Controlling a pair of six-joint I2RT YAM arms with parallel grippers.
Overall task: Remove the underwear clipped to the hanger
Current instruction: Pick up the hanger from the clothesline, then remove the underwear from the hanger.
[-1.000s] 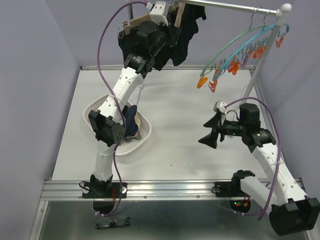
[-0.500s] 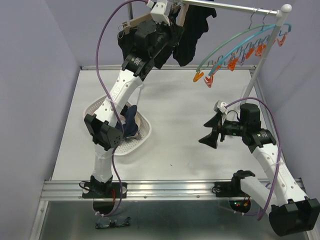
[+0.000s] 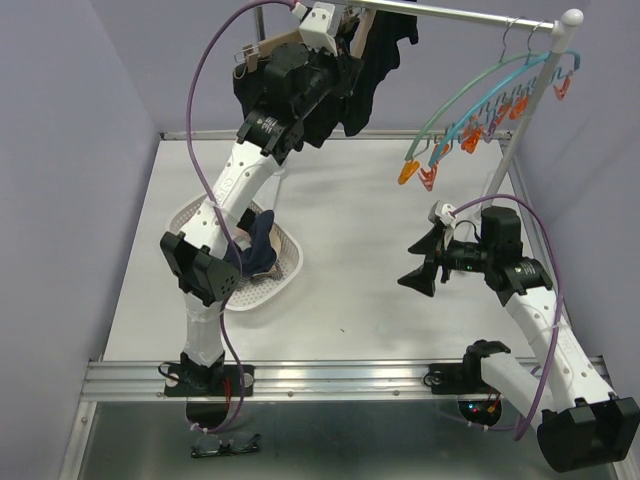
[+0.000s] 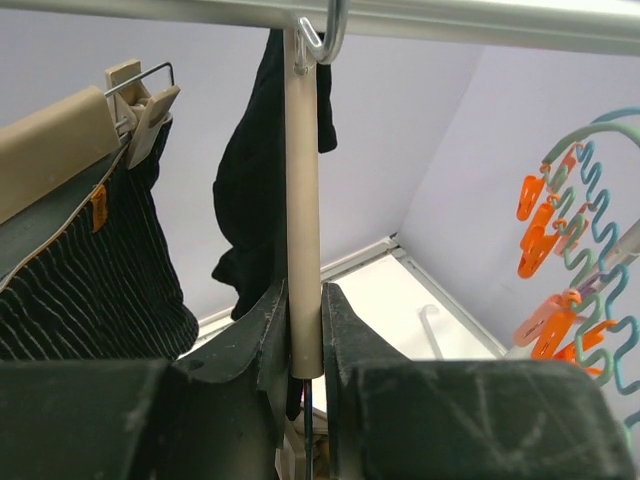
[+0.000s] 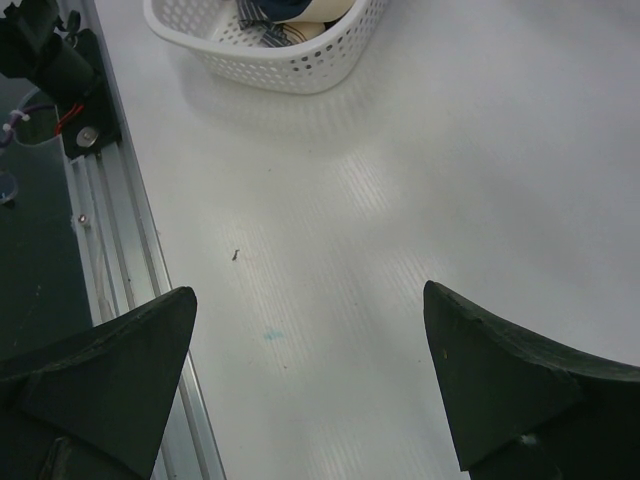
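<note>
From above, the left gripper [image 3: 345,50] is up at the rail's [image 3: 480,14] left part among black underwear [image 3: 378,80], with the basket [image 3: 290,262] near the worktop's left edge. Its wrist view shows jaws narrowed onto the beige hanger [image 4: 303,200]; I'd hold that steady and tug the cloth straight down. The right gripper [image 5: 310,292] gapes wide, empty.

- Your right tool [image 5: 308,292] hangs over the white counter [image 5: 450,150], its two dark fingers [image 5: 110,350] spread wide at 7 and 5 o'clock with nothing between them.
- At 12 o'clock you see a white perforated basket [image 5: 300,72] on the counter, with underwear [image 5: 265,35] inside, a striped piece beside a pale one.
- An aluminium rail [image 5: 120,250] runs along the counter's edge at 9 o'clock.
- A black arm base [image 5: 50,60] sits at 11 o'clock.
- A small dark speck [image 5: 235,255] lies on the counter near centre.
</note>
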